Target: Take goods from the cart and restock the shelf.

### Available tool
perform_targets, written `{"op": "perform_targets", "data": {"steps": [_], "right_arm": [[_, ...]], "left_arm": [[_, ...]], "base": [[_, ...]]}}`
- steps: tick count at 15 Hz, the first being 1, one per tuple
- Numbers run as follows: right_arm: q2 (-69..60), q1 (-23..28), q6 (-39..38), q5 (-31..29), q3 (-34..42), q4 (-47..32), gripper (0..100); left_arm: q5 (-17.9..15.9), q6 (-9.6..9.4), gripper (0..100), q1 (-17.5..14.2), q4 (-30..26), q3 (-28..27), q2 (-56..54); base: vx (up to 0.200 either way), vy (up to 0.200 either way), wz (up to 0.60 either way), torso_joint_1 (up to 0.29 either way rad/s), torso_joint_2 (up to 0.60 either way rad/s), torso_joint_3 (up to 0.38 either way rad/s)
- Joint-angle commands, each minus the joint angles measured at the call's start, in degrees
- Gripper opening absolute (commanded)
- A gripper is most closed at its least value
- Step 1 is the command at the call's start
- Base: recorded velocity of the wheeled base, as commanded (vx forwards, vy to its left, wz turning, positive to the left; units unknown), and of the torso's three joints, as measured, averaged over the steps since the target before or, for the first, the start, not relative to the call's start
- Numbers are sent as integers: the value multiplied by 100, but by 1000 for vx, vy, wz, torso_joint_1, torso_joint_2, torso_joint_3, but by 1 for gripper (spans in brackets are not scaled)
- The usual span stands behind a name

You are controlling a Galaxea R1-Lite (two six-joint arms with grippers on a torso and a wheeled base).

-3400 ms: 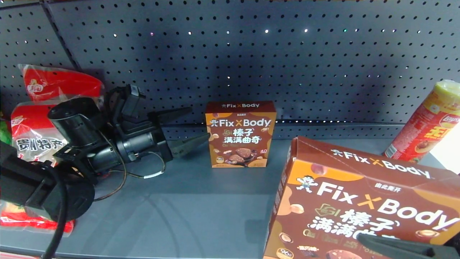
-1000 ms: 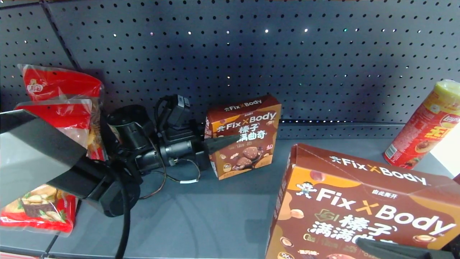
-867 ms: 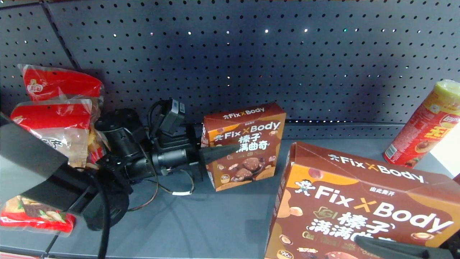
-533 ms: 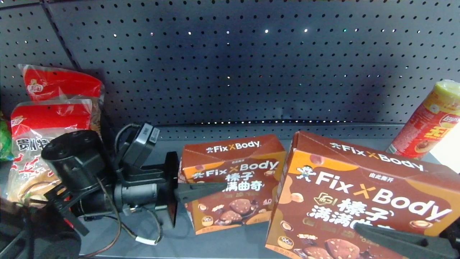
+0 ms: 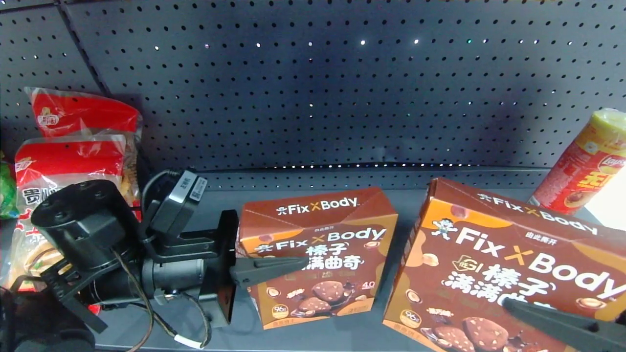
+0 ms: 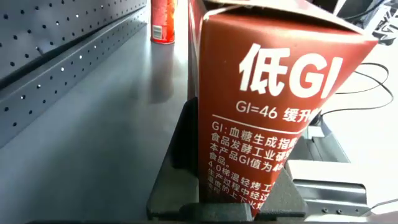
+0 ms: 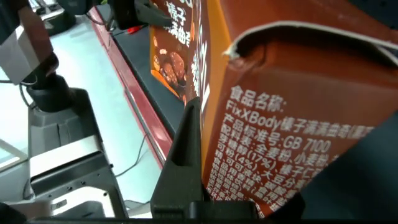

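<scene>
- Step in hand, as I judge it: placing. Each arm holds a cookie box over the front part of the shelf (image 5: 225,200), so picking from the cart looks done for these two.
- The left gripper (image 5: 293,252) is clamped on the left box (image 5: 337,230), with one finger across its front face and the other behind it. The box stands upright near the shelf's front edge, about at the middle. I cannot tell whether its base rests on the shelf.
- The right gripper (image 5: 528,303) is clamped on the right box (image 5: 513,274), which sits tilted near the front right corner, with a narrow gap between it and the left box.
- The next move probably calls for levelling the right box. Then both should be set flat, square to the back wall and not bumping each other, before the fingers let go.
- Count: two cookie boxes, both gripped.
- One chip can (image 5: 582,166), standing upright at the shelf's right edge.
- Two red snack bags (image 5: 73,146) at the left edge; anything more there is too cut off to count.
</scene>
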State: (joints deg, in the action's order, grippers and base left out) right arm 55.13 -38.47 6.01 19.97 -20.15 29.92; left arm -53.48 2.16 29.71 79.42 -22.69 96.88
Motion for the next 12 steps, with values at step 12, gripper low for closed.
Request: {"op": "perform_targets", "data": {"steps": [12], "right_arm": [[209, 639, -82, -1355, -182, 5, 0]], "left_arm": [[22, -14, 0, 176, 3, -25, 77]], "base": [[0, 0, 0, 0, 0, 0]]}}
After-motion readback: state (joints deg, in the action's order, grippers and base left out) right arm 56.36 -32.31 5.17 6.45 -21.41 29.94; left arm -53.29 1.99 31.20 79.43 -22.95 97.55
